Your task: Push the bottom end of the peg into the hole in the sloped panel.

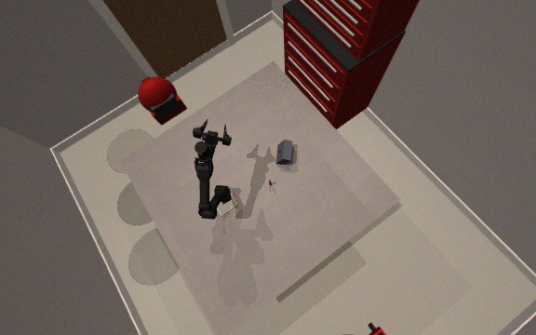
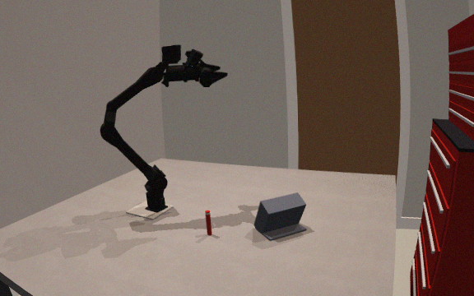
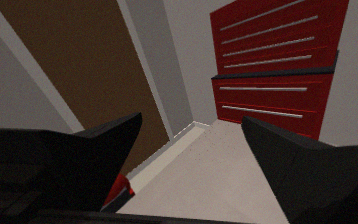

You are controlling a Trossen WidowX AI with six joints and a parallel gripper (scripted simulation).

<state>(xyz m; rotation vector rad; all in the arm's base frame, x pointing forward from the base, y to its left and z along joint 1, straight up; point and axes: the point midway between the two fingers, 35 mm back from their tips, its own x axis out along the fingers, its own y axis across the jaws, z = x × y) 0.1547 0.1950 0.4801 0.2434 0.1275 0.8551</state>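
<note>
A slim red peg (image 1: 270, 182) (image 2: 208, 224) stands upright on the table (image 1: 324, 200) (image 2: 97, 255), between the arm's base and the panel. The grey-blue sloped panel block (image 1: 285, 152) (image 2: 280, 214) stands beyond it; in the top view a small dark spot shows on its face, too small to tell its shape. My gripper (image 1: 216, 125) (image 2: 223, 71) (image 3: 190, 118) is open and empty, high above the table, pointing roughly level. The wrist view shows neither peg nor panel.
A red drawer cabinet (image 1: 314, 74) (image 2: 459, 205) (image 3: 275, 95) stands beyond the table's far edge. A red rounded object (image 1: 156, 93) is beside the table. The arm rises from a pale base plate (image 1: 227, 207) (image 2: 136, 212).
</note>
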